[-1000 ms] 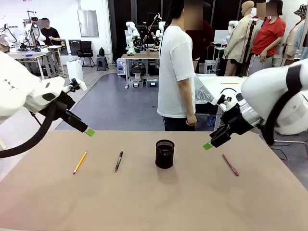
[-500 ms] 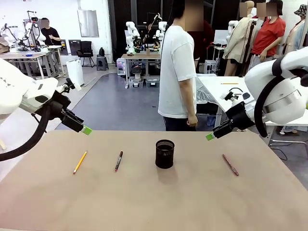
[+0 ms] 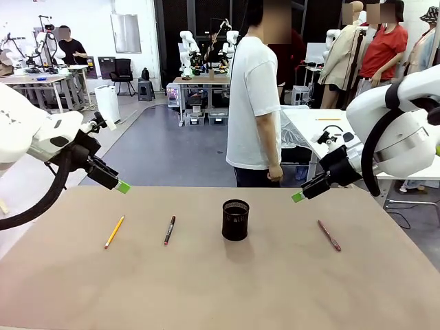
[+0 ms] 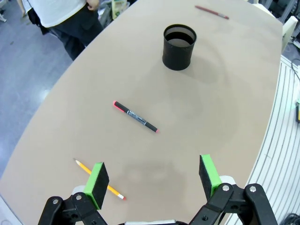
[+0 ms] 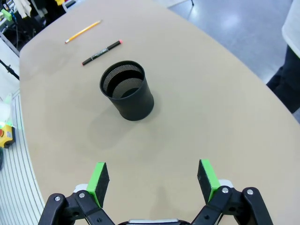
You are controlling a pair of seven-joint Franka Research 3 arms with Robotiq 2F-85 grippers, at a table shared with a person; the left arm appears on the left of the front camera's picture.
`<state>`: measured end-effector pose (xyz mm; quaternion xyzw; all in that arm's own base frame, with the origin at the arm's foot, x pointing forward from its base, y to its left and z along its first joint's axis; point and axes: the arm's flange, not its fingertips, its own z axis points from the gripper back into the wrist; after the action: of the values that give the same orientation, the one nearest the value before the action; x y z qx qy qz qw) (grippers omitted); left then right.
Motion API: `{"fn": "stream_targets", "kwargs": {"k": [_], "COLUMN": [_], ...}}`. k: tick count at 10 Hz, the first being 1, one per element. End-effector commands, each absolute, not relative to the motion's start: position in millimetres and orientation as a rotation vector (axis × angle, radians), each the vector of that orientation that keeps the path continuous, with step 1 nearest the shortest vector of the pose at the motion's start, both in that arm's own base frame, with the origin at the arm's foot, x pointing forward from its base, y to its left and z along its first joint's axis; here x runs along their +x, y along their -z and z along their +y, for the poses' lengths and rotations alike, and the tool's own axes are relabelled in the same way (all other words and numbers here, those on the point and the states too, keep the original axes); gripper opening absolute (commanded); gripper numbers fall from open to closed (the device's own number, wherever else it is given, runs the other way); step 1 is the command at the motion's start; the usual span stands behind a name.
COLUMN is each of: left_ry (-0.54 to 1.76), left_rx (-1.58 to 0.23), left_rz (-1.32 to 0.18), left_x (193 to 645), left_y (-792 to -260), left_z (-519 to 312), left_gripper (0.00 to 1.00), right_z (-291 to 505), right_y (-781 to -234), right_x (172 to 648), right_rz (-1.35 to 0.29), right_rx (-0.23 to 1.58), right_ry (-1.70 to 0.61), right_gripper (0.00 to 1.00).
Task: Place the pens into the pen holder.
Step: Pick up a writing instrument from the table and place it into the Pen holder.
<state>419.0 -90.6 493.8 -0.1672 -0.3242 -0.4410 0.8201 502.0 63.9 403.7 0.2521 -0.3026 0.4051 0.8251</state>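
Lying flat on the table (image 3: 275,289) are three pens, all running roughly near-to-far. The yellow pencil (image 3: 114,232) and dark pen (image 3: 169,230), red end far and print too small to read, lie left of the one upright pen holder (image 3: 235,220), the pinkish-red pen (image 3: 328,235) right. The left gripper (image 4: 152,180) and right gripper (image 5: 152,180) hover wide open, empty.

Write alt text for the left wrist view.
The left gripper, jaws open, hangs over a tan table bearing an orange-yellow pen nearest, then a dark pen, an empty black pen holder and a pinkish-red pen beyond.
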Motion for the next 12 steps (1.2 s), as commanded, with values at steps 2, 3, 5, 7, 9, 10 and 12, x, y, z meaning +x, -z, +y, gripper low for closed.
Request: {"fn": "stream_targets", "kwargs": {"k": [2, 3, 5, 7, 9, 10, 12], "left_ry": [0.939, 0.972, 1.021, 1.053, 1.095, 1.104, 1.122], "left_rx": [-0.356, -0.373, -0.413, -0.429, -0.433, -0.434, -0.431], "left_rz": [-0.690, -0.688, -0.721, -0.764, -0.796, -0.806, -0.809], "left_x": [419.0, 419.6, 417.6, 416.6, 416.6, 418.6, 426.6], "left_y": [-493.8, -501.4, -513.9, -531.0, -550.4, -560.3, -576.2], "left_z": [-90.6, -90.8, -91.1, -89.1, -84.5, -80.2, -68.4], "left_gripper": [1.00, 1.00, 1.00, 1.00, 1.00, 1.00, 1.00], "right_z": [77.6, 86.1, 97.4, 101.3, 97.2, 92.9, 76.1], "right_y": [-415.3, -431.3, -470.2, -497.2, -526.7, -539.6, -560.4], "right_x": [493.2, 487.2, 485.4, 485.0, 480.4, 477.4, 472.2], "right_rz": [-0.638, -0.644, -0.673, -0.718, -0.780, -0.800, -0.819], "right_rx": [0.591, 0.575, 0.538, 0.469, 0.445, 0.433, 0.419], "right_ry": [-0.943, -1.017, -1.078, -1.123, -1.133, -1.133, -1.132], "right_gripper": [1.00, 1.00, 1.00, 1.00, 1.00, 1.00, 1.00]}}
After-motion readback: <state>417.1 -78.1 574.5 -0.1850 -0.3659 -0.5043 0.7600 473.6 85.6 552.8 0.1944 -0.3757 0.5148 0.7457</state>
